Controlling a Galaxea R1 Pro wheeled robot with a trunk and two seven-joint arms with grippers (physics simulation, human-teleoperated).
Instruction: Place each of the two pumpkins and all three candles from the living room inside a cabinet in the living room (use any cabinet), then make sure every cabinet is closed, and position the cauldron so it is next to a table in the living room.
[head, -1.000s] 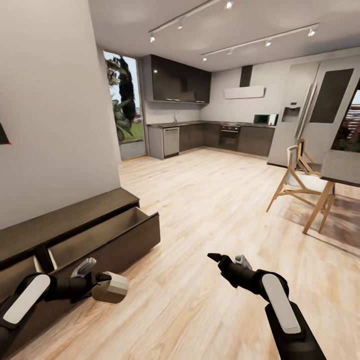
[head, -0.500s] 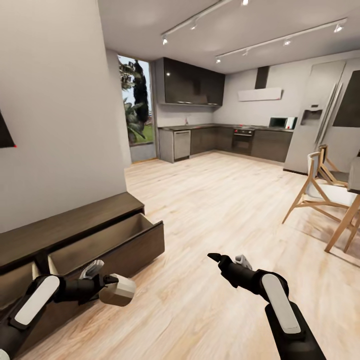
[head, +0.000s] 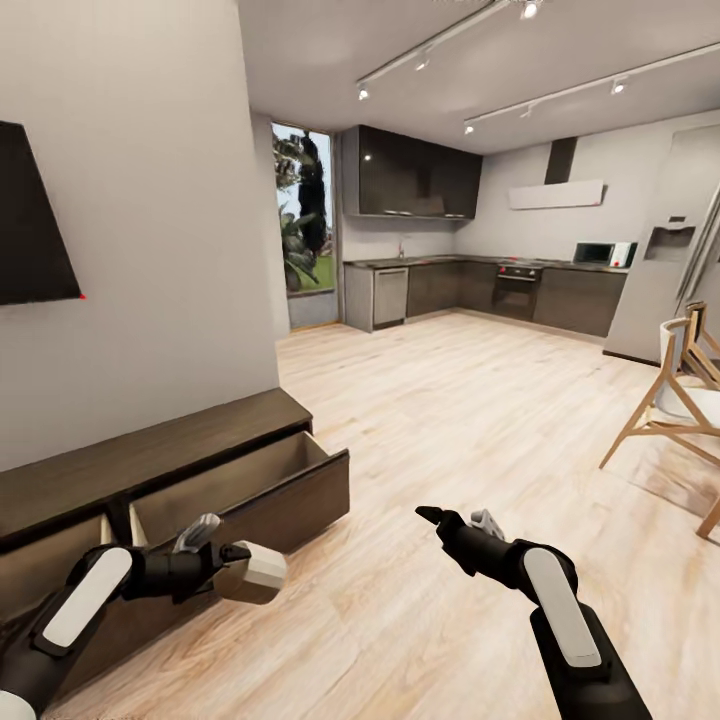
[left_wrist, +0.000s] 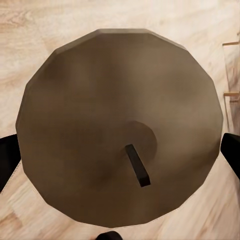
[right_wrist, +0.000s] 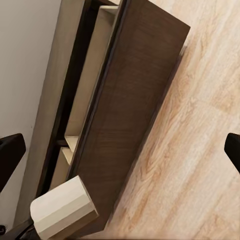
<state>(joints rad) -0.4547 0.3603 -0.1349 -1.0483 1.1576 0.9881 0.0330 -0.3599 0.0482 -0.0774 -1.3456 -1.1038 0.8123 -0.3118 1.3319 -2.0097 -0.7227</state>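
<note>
In the head view, the left gripper (head: 235, 565) is clamped on a candle (head: 255, 572), a stubby pale beige cylinder held on its side just in front of the cabinet (head: 180, 455). The cabinet is a long, low, dark brown unit against the wall, and its drawer (head: 262, 487) is pulled out, with a pale interior. The right gripper (head: 452, 517) hangs over the wood floor (head: 450, 420) with its fingers apart and nothing between them. A dark screen (head: 35, 225) is mounted on the wall above the cabinet, a wooden chair (head: 675, 400) stands at the right edge, and a kitchen (head: 480, 285) lies at the far end.

In the left wrist view, the candle's round brown end (left_wrist: 120, 125) faces the camera (its short dark wick (left_wrist: 137, 165) sticks out near the middle), with a dark finger (left_wrist: 7, 157) at either side.

In the right wrist view, the open drawer (right_wrist: 132, 100) runs diagonally above the floor, and the candle (right_wrist: 65, 207) shows just beside its dark front. Whether it touches the front cannot be told.
</note>
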